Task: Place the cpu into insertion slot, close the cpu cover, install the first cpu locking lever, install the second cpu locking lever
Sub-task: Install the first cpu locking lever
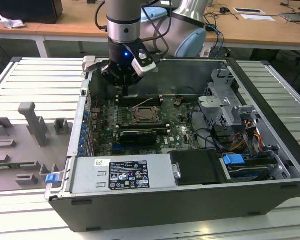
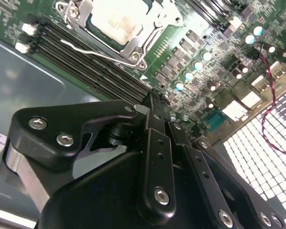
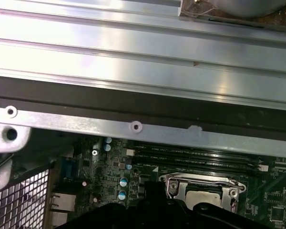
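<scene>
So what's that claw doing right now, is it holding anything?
Gripper: jaws closed, holding nothing that can be seen.

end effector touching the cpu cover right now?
Apart. In the second wrist view the end effector has its tip by the end of the memory slots, with a stretch of board between it and the cpu cover.

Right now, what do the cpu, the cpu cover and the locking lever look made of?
The cpu: pale matte silver-grey top, likely plated metal, diffuse glare. The cpu cover: bright sheet metal, probably steel, sharp glints at edges. The locking lever: thin bent wire, bare shiny metal.
</scene>
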`<action>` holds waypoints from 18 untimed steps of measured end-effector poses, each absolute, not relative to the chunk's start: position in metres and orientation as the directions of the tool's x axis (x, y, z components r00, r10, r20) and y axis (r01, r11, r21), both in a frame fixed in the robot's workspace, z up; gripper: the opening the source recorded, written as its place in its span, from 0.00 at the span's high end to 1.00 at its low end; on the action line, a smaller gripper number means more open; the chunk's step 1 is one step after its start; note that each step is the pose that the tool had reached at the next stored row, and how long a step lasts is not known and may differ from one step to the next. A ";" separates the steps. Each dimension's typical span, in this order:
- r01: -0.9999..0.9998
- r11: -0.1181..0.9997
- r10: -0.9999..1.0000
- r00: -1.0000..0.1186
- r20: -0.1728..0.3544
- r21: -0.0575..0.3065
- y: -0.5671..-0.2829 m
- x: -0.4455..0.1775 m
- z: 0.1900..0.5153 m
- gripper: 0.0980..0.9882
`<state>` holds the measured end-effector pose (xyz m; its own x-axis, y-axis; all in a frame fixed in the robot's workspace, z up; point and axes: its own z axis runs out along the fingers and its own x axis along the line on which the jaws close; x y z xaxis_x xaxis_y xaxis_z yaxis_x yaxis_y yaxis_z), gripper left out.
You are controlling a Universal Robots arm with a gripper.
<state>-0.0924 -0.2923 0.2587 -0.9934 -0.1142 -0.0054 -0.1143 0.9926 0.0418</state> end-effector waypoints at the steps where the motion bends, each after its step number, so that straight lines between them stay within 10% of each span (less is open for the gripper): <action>1: -0.114 0.993 -0.114 -0.993 -0.005 0.042 -0.292 -0.091 0.259 0.99; 18: -0.109 0.993 -0.109 -0.994 -0.005 0.038 -0.292 -0.072 0.258 0.99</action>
<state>-0.0716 -0.2923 0.2579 -0.9941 -0.1086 -0.0049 -0.1087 0.9933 0.0382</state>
